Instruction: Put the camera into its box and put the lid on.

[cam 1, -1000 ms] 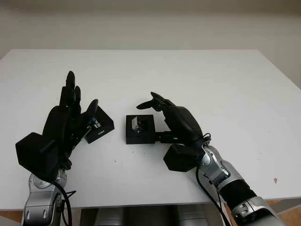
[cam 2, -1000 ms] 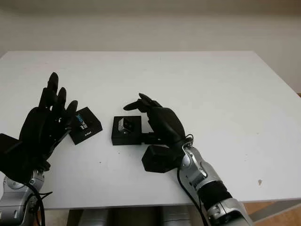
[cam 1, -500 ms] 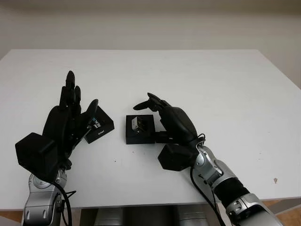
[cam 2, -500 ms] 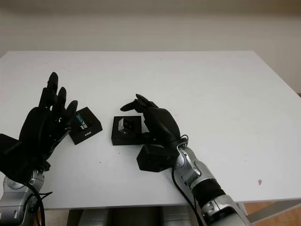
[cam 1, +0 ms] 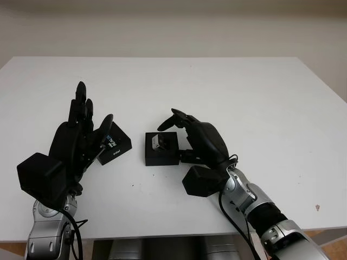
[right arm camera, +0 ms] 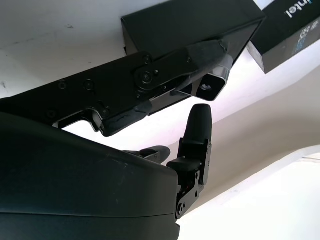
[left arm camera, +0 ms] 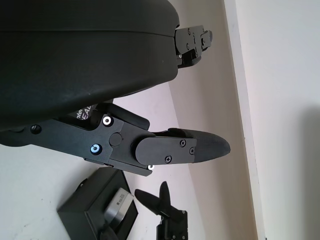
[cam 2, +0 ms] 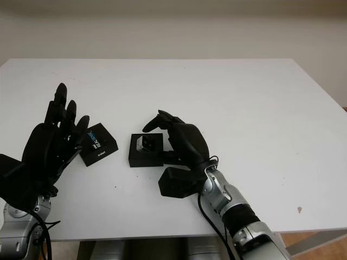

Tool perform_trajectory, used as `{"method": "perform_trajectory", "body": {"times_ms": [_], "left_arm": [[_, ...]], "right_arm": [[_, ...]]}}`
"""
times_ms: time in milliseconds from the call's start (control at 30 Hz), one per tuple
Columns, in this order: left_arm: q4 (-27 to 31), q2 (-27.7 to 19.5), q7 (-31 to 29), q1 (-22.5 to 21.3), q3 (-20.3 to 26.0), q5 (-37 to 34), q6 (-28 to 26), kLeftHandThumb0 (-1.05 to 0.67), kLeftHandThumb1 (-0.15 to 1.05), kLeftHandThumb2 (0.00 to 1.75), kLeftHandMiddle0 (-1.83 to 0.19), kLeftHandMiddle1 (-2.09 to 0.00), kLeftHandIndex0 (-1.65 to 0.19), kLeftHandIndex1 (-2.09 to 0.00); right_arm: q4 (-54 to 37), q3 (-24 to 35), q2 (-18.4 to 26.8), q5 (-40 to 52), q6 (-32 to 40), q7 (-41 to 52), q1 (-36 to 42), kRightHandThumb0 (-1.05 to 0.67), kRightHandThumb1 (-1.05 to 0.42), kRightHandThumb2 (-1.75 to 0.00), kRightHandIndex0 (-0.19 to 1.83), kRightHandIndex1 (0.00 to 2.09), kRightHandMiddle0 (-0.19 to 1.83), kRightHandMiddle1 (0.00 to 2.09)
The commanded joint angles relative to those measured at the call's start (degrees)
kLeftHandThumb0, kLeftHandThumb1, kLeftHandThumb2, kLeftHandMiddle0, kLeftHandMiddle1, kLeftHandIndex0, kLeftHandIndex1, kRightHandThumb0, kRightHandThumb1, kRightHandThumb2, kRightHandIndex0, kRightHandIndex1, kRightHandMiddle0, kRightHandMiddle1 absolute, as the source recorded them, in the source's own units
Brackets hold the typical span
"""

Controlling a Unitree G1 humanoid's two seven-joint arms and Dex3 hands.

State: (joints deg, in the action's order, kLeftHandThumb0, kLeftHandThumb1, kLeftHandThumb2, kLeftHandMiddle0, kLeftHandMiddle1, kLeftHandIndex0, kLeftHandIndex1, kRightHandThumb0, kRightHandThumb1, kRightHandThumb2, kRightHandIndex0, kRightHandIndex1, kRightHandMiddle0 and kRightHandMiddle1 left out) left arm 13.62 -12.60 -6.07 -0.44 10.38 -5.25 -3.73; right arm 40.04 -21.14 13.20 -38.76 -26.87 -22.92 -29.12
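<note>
Camera (cam 1: 159, 141) seated in the open black box (cam 1: 161, 149) at table centre; lid (cam 1: 114, 146) lies apart at the box's 9 o'clock

Camera is a small silver unit, lens end toward 3 o'clock, sitting in the box tray. Right hand (cam 1: 199, 142) stands at the box's 3 o'clock, touching its side; fingers curled over the tray, one fingertip (cam 1: 164, 126) hanging just above the camera, nothing gripped. Left hand (cam 1: 73, 143) is raised at the lid's 9 o'clock, open, holding nothing, and partly covers the lid's near edge. Lid is black with white and blue print on top, flat on the surface and clear of the box. Table (cam 1: 260, 103) is plain white; a small dark speck (cam 1: 317, 207) sits near its 4 o'clock corner. Pale bare wall (cam 1: 173, 27) runs behind the far edge
</note>
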Motion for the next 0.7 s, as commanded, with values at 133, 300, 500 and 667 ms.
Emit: {"method": "perform_trajectory", "body": {"times_ms": [133,300,500,667], "left_arm": [[0.5,0.2,-0.1,0.1,0.1,-0.3,0.1,-0.59,1.05,0.37,0.15,-0.05,0.18,-0.05],[0.6,0.3,0.2,0.3,0.0,0.1,0.3,-0.59,1.05,0.37,0.15,-0.05,0.18,-0.05],[0.8,0.4,0.1,0.5,0.0,0.1,0.4,-0.59,1.05,0.37,0.15,-0.05,0.18,-0.05],[0.9,0.4,0.3,0.5,-0.2,0.9,0.4,-0.58,1.05,0.38,0.16,-0.05,0.18,-0.05]], "right_arm": [[-1.5,-1.2,1.1,-1.7,1.8,0.7,-0.5,-0.62,-0.94,-0.06,0.38,0.11,0.33,1.15],[-3.7,-2.3,1.5,-3.3,4.6,3.1,-0.1,-0.60,-0.97,-0.07,0.38,0.10,0.33,1.12],[-5.3,-3.5,2.3,-4.3,6.3,5.6,-0.2,-0.59,-1.00,-0.07,0.42,0.11,0.40,1.09],[-5.1,-4.4,3.2,-6.0,5.6,4.1,-0.7,-0.49,-1.03,-0.06,0.49,0.14,0.48,1.21]]}}
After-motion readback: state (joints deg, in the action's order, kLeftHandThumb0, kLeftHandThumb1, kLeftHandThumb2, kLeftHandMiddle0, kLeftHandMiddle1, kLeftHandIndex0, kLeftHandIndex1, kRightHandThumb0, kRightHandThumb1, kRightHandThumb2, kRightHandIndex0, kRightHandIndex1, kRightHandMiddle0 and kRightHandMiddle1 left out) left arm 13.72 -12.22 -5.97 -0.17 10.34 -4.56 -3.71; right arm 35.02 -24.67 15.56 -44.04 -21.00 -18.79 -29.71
